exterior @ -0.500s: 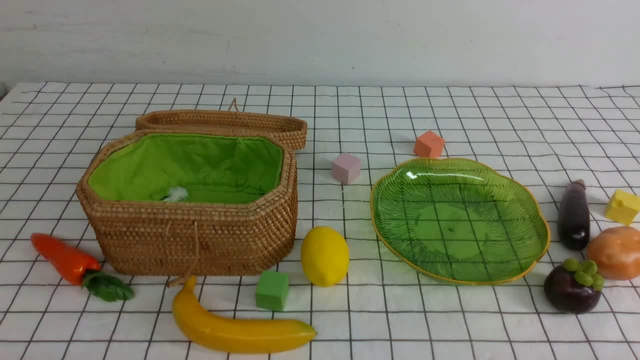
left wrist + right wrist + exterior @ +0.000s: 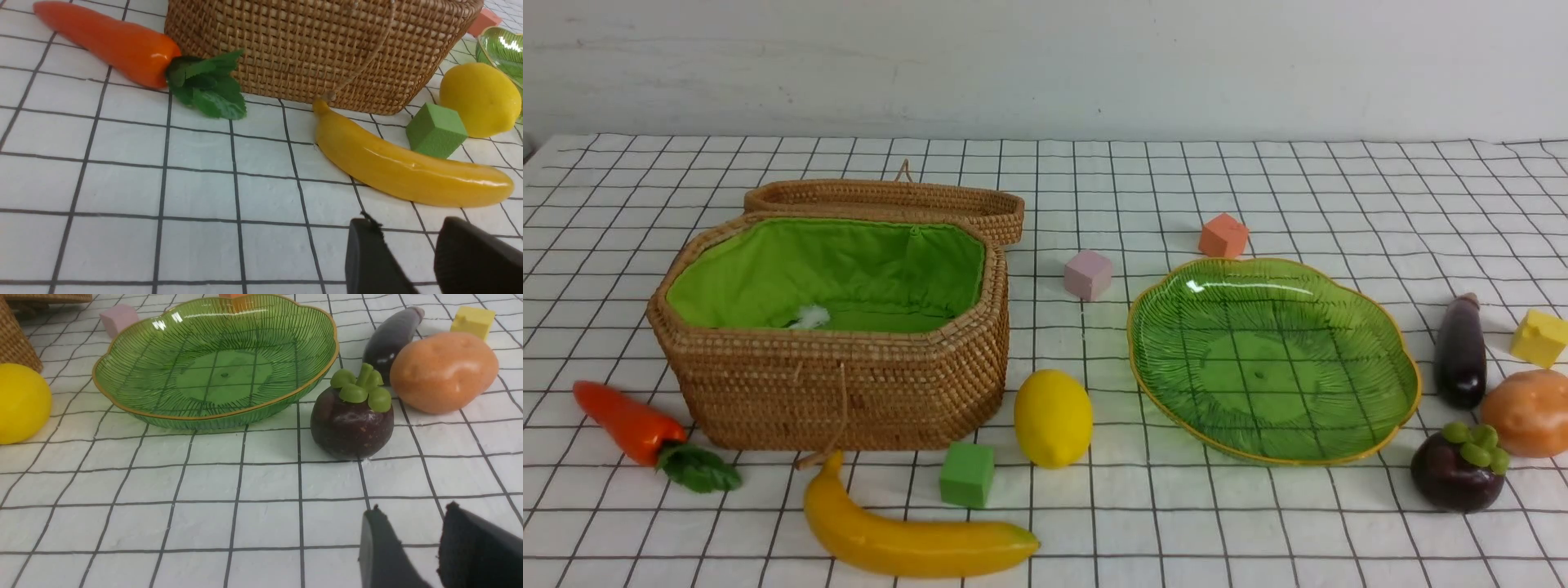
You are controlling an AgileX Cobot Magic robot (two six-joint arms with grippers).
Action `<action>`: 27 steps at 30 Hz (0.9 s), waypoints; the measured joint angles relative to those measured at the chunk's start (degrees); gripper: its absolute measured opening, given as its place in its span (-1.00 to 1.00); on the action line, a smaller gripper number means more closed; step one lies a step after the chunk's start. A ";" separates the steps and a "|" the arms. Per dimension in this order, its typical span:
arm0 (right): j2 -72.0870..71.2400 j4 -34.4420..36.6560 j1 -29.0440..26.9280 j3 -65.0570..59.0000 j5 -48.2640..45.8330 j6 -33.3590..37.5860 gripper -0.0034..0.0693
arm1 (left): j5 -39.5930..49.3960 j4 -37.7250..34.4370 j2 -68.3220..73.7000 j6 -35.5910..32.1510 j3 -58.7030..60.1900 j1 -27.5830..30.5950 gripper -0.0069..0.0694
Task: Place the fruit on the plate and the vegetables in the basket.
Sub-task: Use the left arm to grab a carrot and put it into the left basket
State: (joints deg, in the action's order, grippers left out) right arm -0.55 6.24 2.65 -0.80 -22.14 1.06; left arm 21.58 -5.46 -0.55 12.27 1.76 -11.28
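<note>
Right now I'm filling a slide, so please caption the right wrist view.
Open gripper near a purple mangosteen, beside an empty green plate.

front view: potato (image 2: 1531,412) and yellow cube (image 2: 1540,337) cut at right edge | left wrist view: basket (image 2: 310,49) top cropped

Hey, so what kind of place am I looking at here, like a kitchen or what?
Probably a robot test setup, not a kitchen: a grid-marked cloth, small foam cubes like the green one, and a robot gripper over it.
</note>
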 joint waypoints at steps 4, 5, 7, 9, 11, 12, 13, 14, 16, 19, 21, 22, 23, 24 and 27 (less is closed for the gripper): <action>0.00 0.00 0.00 0.00 0.00 0.00 -0.25 | -5.06 -5.56 0.00 3.45 0.00 0.00 -0.19; 0.00 0.00 0.00 0.00 0.00 0.00 -0.25 | -6.83 -8.22 0.00 5.65 0.00 0.00 -0.19; 0.00 0.00 0.00 0.00 0.00 0.00 -0.25 | -9.76 -15.16 0.00 10.17 0.00 0.00 -0.19; 0.00 0.00 0.00 0.00 0.00 0.00 -0.25 | -11.76 -20.47 0.00 12.89 0.00 0.00 -0.19; 0.00 0.00 0.00 0.00 0.00 0.00 -0.25 | -13.94 -23.45 0.00 14.35 0.00 0.00 -0.19; 0.00 0.00 0.00 0.00 0.00 0.00 -0.25 | -16.87 -25.60 0.00 14.92 0.00 0.00 -0.19; 0.00 0.00 0.00 0.00 0.00 0.00 -0.25 | -18.25 -26.81 0.00 15.14 0.00 0.00 -0.21; 0.00 0.00 0.00 0.00 0.00 0.00 -0.25 | -18.52 -27.87 0.00 15.26 -0.23 0.00 -0.25; 0.00 0.00 0.00 0.00 0.00 0.00 -0.25 | -16.70 -28.07 0.00 14.98 -1.58 0.00 -0.33; 0.00 0.00 0.00 0.00 0.00 0.00 -0.25 | -9.18 -25.92 2.85 11.31 -7.69 0.00 -0.60; 0.00 0.00 0.00 0.00 0.00 0.00 -0.25 | -6.61 -24.16 5.88 9.89 -10.76 0.00 -0.70; 0.00 0.00 0.00 0.00 0.00 0.00 -0.25 | -2.47 -21.88 10.63 8.21 -14.73 0.00 -0.79; 0.00 0.00 0.00 0.00 0.00 0.00 -0.25 | -0.31 -20.52 13.80 7.61 -17.20 0.00 -0.82; 0.00 0.00 0.00 0.00 0.00 0.00 -0.25 | 2.54 -18.78 18.21 7.01 -20.48 0.00 -0.85; 0.00 0.00 0.00 0.00 0.00 0.00 -0.25 | 12.18 -13.34 31.58 6.31 -30.10 0.00 -0.85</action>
State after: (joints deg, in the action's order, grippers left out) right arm -0.55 6.24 2.65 -0.80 -22.14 1.06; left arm 33.75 -18.79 31.03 18.57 -28.34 -11.28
